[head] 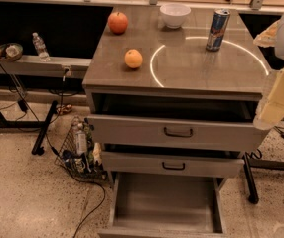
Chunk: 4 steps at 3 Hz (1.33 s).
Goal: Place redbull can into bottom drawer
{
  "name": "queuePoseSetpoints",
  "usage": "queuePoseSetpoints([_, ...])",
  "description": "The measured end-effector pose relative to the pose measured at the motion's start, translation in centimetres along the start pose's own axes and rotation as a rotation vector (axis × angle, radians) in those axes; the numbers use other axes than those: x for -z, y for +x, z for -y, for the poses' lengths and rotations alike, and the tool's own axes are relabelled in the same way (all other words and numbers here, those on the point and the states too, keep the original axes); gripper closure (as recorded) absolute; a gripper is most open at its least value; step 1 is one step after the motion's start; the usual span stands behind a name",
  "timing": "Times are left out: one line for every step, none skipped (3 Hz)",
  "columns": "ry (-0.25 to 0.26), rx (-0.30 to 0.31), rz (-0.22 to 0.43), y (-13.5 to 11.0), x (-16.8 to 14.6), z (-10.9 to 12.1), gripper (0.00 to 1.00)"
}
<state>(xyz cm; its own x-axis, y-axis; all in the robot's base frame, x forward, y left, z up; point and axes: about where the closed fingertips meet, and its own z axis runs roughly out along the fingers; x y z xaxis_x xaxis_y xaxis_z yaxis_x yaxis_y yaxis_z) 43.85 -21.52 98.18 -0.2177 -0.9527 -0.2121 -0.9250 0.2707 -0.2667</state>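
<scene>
The redbull can (217,29) stands upright on the grey cabinet top (191,68), at the back right, next to a lit ring reflection. The bottom drawer (164,202) is pulled wide open below, and its plain grey inside holds nothing. My gripper (275,99), pale cream, hangs at the right edge of the view beside the cabinet's front right corner. It is well apart from the can, lower and to its right, and holds nothing that shows.
A white bowl (175,15), a red apple (117,22) and an orange (133,58) sit on the cabinet top. The top drawer (177,132) and middle drawer (173,165) are partly pulled out. A wire basket (80,152) and cables lie on the floor at left. A water bottle (40,46) stands on a side ledge.
</scene>
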Motion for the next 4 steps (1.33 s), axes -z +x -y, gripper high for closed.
queuePoseSetpoints([0.0,0.0,0.0,0.0,0.0,0.0,0.0])
queuePoseSetpoints([0.016,0.002,0.037,0.8,-1.3,2.9,0.0])
queuePoseSetpoints([0.078,-0.009,0.146,2.3,-4.3,10.4,0.0])
queuePoseSetpoints([0.16,-0.048,0.245,4.3,-6.9,17.2,0.0])
